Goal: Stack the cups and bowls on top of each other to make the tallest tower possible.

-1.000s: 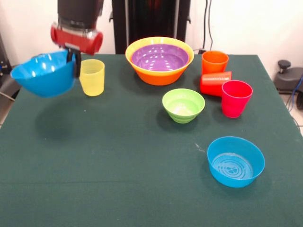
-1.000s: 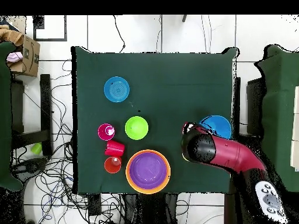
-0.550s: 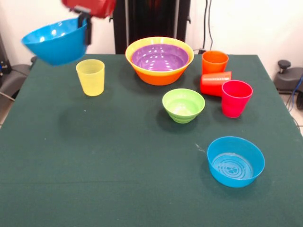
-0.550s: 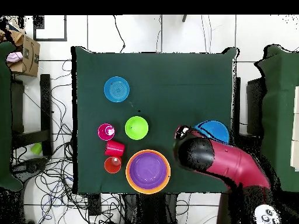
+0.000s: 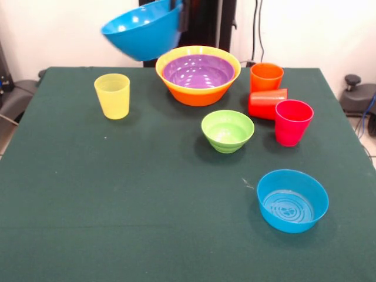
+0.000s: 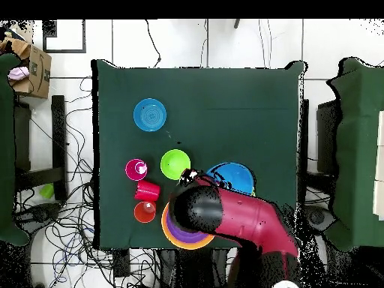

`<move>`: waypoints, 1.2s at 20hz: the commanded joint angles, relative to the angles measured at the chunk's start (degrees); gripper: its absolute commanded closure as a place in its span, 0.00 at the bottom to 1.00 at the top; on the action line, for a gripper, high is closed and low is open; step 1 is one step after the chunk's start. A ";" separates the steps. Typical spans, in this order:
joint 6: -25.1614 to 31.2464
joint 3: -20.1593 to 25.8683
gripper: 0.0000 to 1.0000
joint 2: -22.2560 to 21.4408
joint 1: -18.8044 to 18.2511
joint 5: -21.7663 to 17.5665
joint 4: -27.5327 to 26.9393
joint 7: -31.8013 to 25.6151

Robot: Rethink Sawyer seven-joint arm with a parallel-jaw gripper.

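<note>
From the front, a blue bowl (image 5: 143, 29) hangs in the air, tilted, just up and to the left of the big yellow-orange bowl (image 5: 198, 88), which has a purple bowl (image 5: 198, 71) nested inside it. The gripper (image 5: 181, 13) shows only as a dark sliver at the blue bowl's right rim, pinching that rim, so it is grasping the bowl. Left of the big bowl stands a yellow cup (image 5: 113, 96). To the big bowl's right are an orange cup (image 5: 266, 76), a red cup (image 5: 267, 103) lying on its side, and a pink cup (image 5: 292, 121). In front of the big bowl sit a green bowl (image 5: 227, 130) and, farther on, a second blue bowl (image 5: 292, 200).

From overhead, the arm (image 6: 240, 221) covers much of the big bowl, with the held bowl peeking out beside it.

The risk, as I judge it: held by one edge and tilted, the bowl could slip or swing, landing crooked on the purple one or clipping the rim and shoving the stack.
</note>
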 commanded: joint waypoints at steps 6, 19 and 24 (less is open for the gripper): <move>-9.37 -0.73 1.00 7.00 1.66 1.12 7.81 13.76; -12.57 -2.70 1.00 11.01 7.74 5.37 7.27 20.38; -10.60 -5.05 1.00 9.84 12.57 8.85 8.00 23.34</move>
